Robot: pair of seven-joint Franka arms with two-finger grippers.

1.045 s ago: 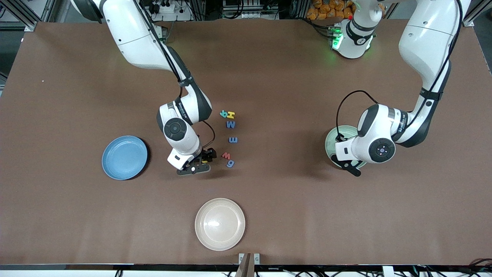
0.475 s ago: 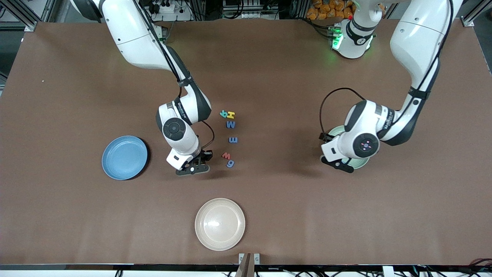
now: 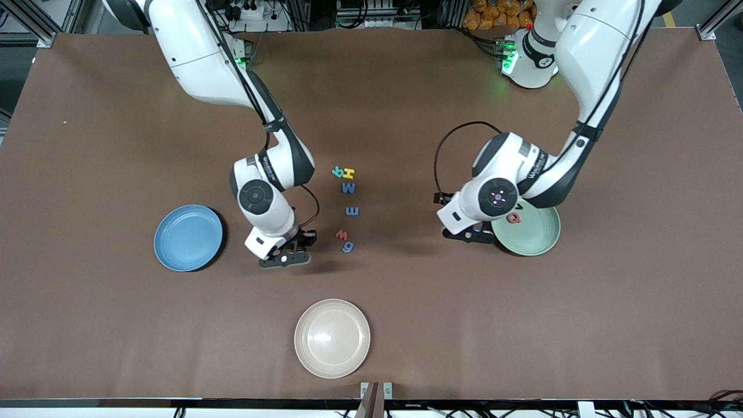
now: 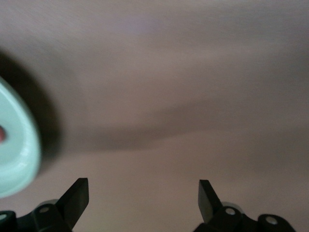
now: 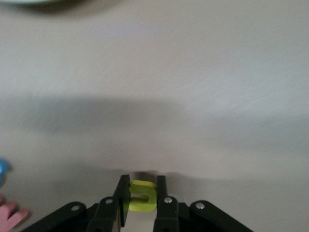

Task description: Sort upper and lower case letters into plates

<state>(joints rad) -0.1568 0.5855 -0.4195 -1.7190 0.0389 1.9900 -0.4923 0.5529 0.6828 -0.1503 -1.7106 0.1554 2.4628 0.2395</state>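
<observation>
1. Yellow foam shows between the fingers of the right tool (image 5: pixel 141 193), which are clamped on a small yellow letter (image 5: pixel 143 196); which letter it is cannot be read, and in the front view the tool (image 3: pixel 285 255) hides it entirely.
2. The left tool (image 3: pixel 467 234) hangs well above the table just beside the mint green plate (image 3: pixel 537 239), at the side toward the right arm; the left wrist view shows its fingers (image 4: pixel 76 195) wide apart with nothing between them.
3. The mint green plate is partly covered by the left arm's wrist. One red letter (image 3: pixel 514 218) lies in it, near the covered edge.
4. The sky blue plate (image 3: pixel 188 237) sits toward the right arm's end of the table and holds nothing visible.
5. A beige plate (image 3: pixel 332 338) lies nearest the front camera, also bare.
6. On the brown table (image 3: pixel 406 313), between the two arms, loose letters lie in a line: a teal piece (image 3: pixel 337 171) touching a yellow H (image 3: pixel 348 173), a blue W (image 3: pixel 348 187), a blue E (image 3: pixel 352 211), a red letter (image 3: pixel 341 234) and a blue letter (image 3: pixel 347 247).
</observation>
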